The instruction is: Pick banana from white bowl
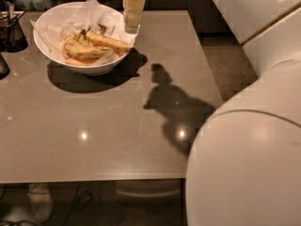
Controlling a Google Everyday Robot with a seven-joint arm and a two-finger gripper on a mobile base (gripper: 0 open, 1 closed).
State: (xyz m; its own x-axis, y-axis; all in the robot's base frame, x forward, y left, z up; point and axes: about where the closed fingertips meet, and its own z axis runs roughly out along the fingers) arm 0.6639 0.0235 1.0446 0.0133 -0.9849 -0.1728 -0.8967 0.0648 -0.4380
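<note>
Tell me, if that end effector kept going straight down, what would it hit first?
Likely the paper lining at the rim of the white bowl, close to the tip of the banana. The end effector hangs pointing down over that edge, but depth is unclear, so it could miss.

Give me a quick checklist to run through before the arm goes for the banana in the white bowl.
1. Banana visible: ok, it lies on top of the other bananas in the white bowl.
2. Gripper near the target: ok, it hangs over the bowl's right rim, by the banana's right end.
3. Gripper centred over the banana: not ok, it sits toward the rim.
4. Crinkled paper clear of the banana: cannot tell.
5. Wire basket out of the way: ok, it stands left of the bowl.
</note>
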